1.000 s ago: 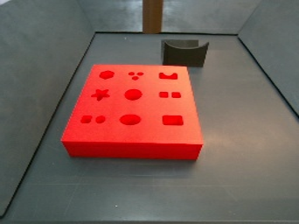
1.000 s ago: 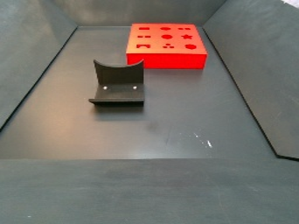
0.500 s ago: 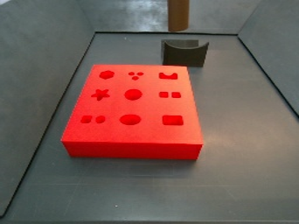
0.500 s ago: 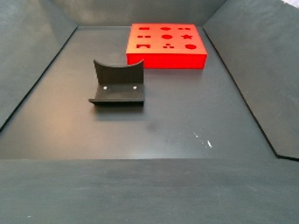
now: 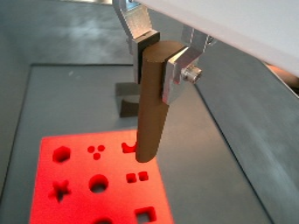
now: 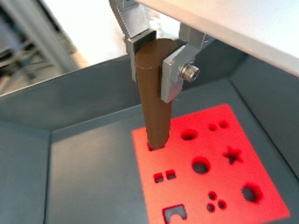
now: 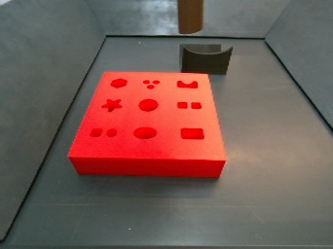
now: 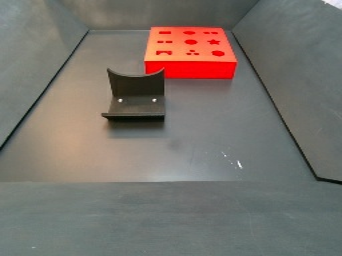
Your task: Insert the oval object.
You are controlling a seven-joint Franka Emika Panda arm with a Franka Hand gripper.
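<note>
My gripper [image 5: 158,54] is shut on the oval object [image 5: 151,114], a long dark brown peg that hangs down from between the silver fingers [image 5: 177,74]. Both wrist views show this grip [image 6: 156,51], with the peg [image 6: 155,109] well above the red block [image 6: 222,166]. In a side view only the peg's lower end [image 7: 192,14] shows at the top edge, above the red block and in front of the fixture [image 7: 205,56]; the gripper is out of that view. The red block [image 7: 150,122] has several shaped holes, among them an oval one [image 7: 146,131].
The dark fixture [image 8: 134,95] stands on the grey floor apart from the red block [image 8: 190,50]. Grey walls [image 7: 53,88] slope up around the floor on all sides. The fixture also shows in a wrist view [image 5: 128,98], beyond the block [image 5: 70,171].
In the side view the peg's lower end has shifted right along the top edge and risen slightly. The block and fixture have not moved.
</note>
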